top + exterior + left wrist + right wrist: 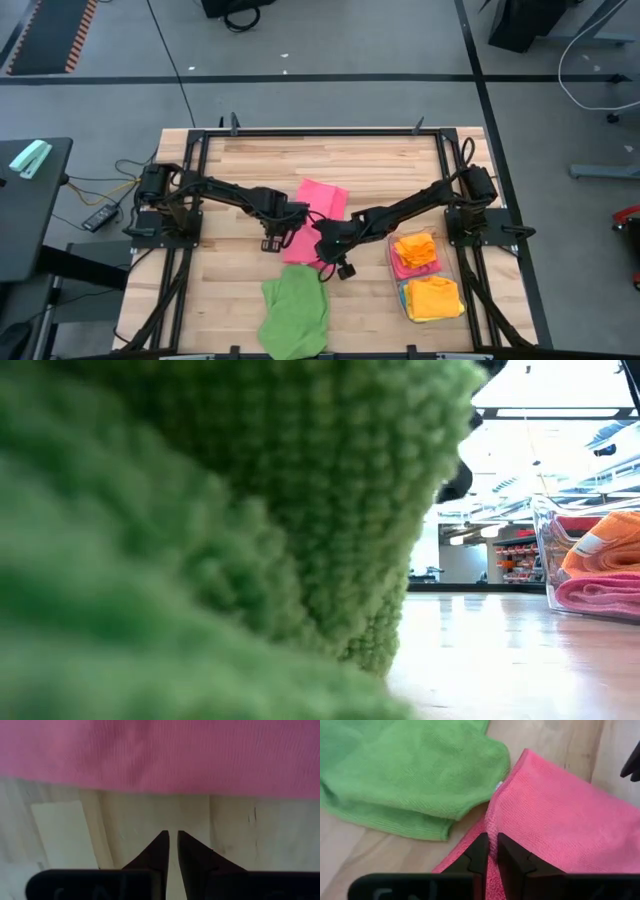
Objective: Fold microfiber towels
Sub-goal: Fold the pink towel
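A pink towel [318,218] is spread at the middle of the wooden table [240,290], and both grippers are set at its near half. The right gripper [492,851] is seen in its own wrist view with its fingers drawn together on a raised fold of the pink cloth, a detail lost under the arm in the high view. The left gripper [172,849] is shown by its wrist view with fingers almost together and nothing between them, bare wood beneath and the pink edge just beyond the tips. A green towel [296,315] lies crumpled at the table's near edge, just beside the pink one; in the low view it fills most of the picture, and only there is the clear wall of the plastic bin [545,550] made out from the side. From above, the bin is placed right of the pink towel, with pink, orange and yellow folded towels [434,298] seen inside. Two loose towels are counted on the table.
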`<state>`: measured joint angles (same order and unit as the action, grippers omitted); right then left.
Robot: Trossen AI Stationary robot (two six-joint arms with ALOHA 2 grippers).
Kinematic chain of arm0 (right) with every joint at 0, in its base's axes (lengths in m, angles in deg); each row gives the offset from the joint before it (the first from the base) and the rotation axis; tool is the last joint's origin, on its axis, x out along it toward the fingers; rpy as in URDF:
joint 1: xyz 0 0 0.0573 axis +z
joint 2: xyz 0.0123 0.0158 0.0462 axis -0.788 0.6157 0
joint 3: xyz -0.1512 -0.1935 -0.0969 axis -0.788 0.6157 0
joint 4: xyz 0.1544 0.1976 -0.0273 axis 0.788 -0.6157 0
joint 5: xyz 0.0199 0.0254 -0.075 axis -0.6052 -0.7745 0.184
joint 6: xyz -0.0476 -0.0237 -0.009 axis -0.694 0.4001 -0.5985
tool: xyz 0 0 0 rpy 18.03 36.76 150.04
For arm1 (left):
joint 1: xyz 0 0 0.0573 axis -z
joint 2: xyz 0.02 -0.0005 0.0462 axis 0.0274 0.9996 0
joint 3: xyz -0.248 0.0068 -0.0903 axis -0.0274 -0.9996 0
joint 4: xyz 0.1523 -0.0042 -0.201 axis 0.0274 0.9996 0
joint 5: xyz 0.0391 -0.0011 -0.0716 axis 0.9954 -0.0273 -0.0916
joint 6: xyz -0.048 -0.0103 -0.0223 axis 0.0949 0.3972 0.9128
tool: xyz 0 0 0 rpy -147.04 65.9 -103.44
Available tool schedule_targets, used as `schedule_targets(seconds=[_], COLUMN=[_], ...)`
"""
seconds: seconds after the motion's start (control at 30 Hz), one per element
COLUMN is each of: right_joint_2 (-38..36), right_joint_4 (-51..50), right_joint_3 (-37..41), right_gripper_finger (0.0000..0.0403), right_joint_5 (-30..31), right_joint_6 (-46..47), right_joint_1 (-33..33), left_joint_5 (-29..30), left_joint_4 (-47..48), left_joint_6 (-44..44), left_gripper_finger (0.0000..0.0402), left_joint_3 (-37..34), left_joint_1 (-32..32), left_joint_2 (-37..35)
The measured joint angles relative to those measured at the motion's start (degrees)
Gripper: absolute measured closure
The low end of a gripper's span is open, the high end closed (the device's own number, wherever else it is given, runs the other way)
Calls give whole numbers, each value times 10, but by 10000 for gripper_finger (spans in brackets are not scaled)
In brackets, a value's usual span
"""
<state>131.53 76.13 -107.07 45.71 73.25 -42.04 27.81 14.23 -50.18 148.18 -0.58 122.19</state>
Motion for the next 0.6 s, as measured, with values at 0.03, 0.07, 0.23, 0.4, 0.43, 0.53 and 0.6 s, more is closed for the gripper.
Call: schedule_targets(seconds=[0.03,0.07,0.23,0.4,0.43,0.53,0.6], right_joint_2=[0,0,0,-2,-6,-18,-20], right_joint_4=[-20,-35,-98,-128,-125,-137,-144], right_joint_3=[-11,-20,-41,-51,-51,-53,-52], right_gripper_finger=[358,358,358,358,358,358,358], right_joint_5=[-5,-12,-29,-44,-43,-47,-47], right_joint_6=[0,0,0,1,2,2,3], right_joint_1=[0,2,17,29,31,39,44], left_joint_5=[0,0,0,0,0,0,0], left_joint_4=[3,5,20,9,10,-2,-4], left_joint_6=[2,5,14,25,25,28,36], left_gripper_finger=[354,354,361,367,367,364,361], left_joint_3=[0,0,0,0,0,0,0], left_joint_1=[3,6,23,35,35,36,36], left_joint_2=[0,0,-15,-44,-48,-56,-57])
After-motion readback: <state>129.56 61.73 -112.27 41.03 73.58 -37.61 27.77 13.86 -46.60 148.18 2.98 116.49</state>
